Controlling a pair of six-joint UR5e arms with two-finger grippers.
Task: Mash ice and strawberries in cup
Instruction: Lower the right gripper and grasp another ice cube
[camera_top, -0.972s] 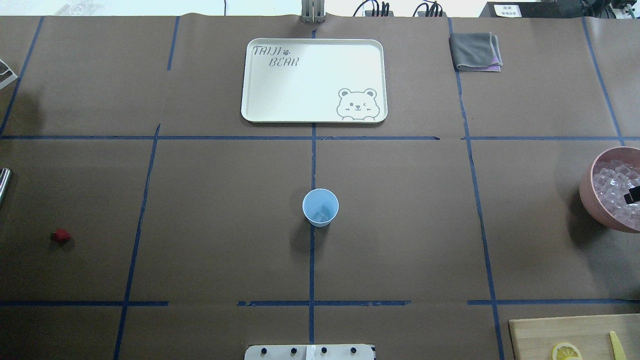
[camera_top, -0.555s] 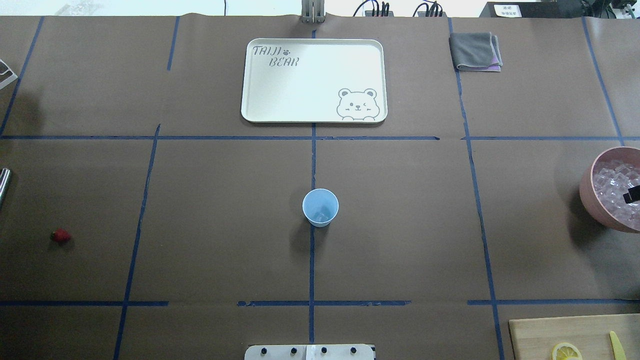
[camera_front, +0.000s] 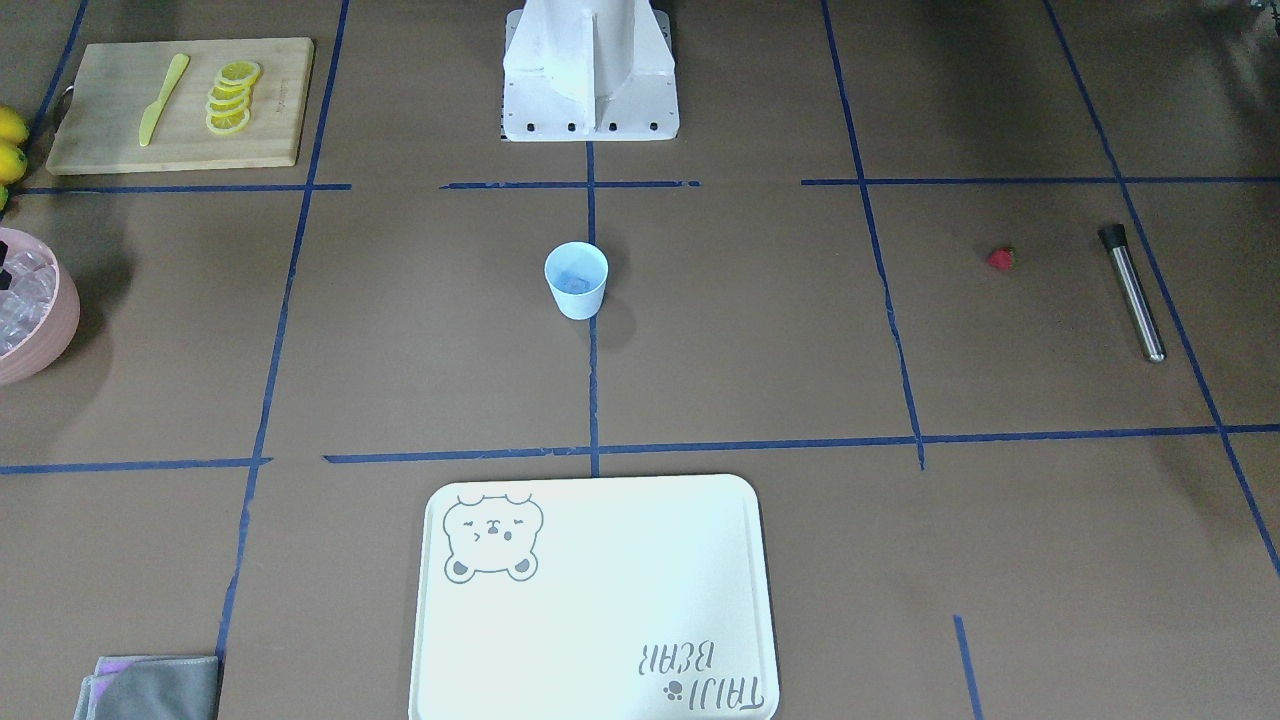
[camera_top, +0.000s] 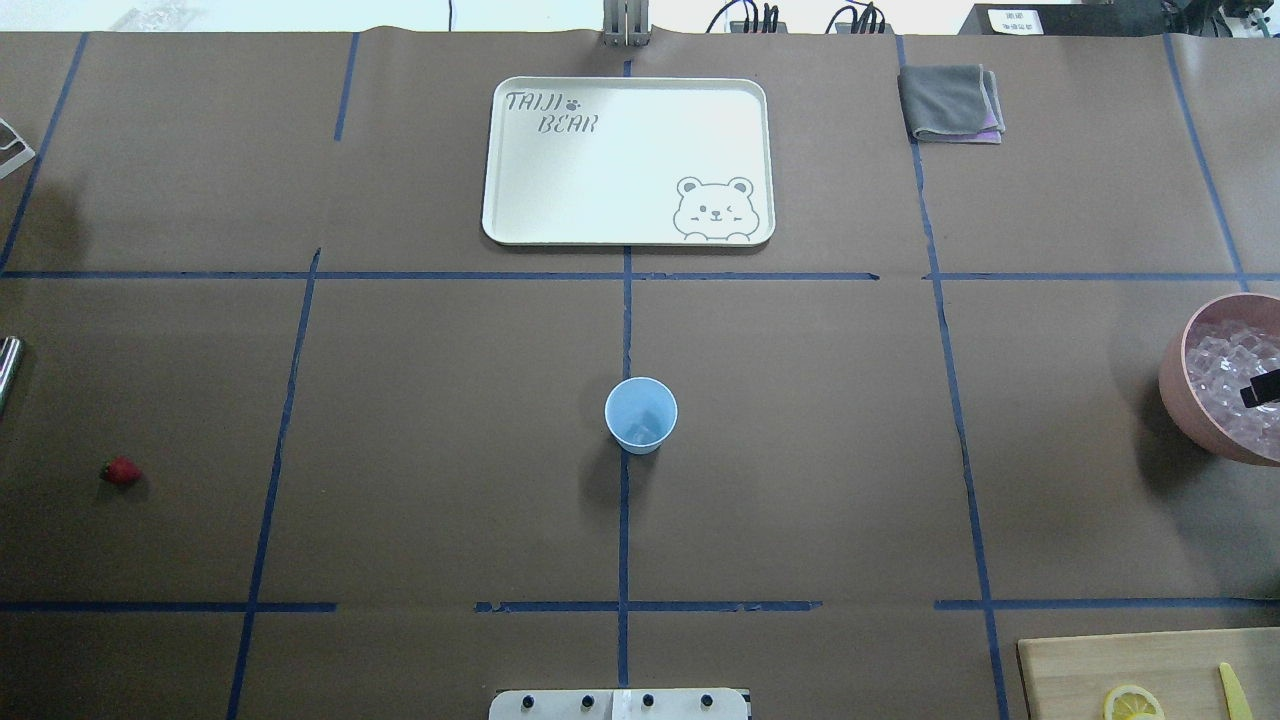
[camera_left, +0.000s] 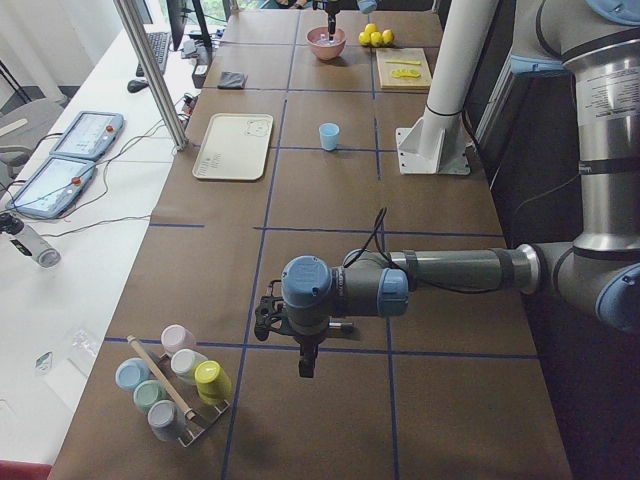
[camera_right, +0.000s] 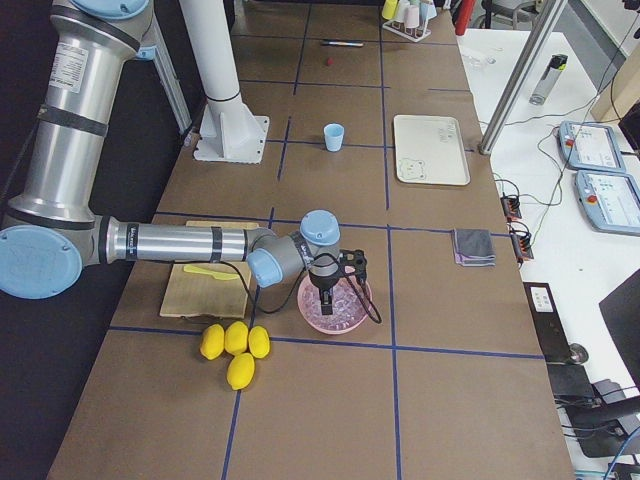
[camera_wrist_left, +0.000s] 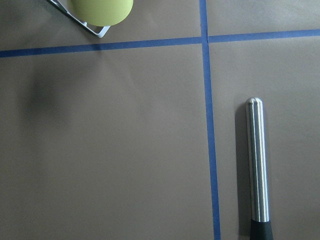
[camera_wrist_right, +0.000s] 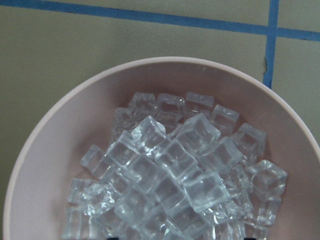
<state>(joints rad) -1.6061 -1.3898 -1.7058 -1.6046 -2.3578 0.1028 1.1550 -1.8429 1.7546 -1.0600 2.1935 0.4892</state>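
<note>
The light blue cup (camera_top: 641, 415) stands upright at the table's centre, with faint clear pieces at its bottom. A small red strawberry (camera_top: 120, 471) lies alone far to the left. Ice (camera_wrist_right: 170, 175) fills the pink bowl (camera_top: 1175, 380) at the right edge. My right gripper (camera_right: 324, 303) hangs over that bowl; only a black tip (camera_top: 1262, 388) shows from overhead, and it is open. My left gripper (camera_left: 305, 368) points down over the table's left part, above a steel muddler (camera_wrist_left: 258, 165). I cannot tell whether this gripper is open or shut.
A cream bear tray (camera_top: 628, 160) lies beyond the cup, with a grey cloth (camera_top: 950, 102) to its right. A cutting board (camera_front: 180, 100) holds lemon slices and a yellow knife. Whole lemons (camera_right: 235, 345) lie by the bowl. A rack of coloured cups (camera_left: 170, 385) stands near the left gripper.
The black tip over the pink bowl has barely shifted. The cup and the strawberry have stayed where they were.
</note>
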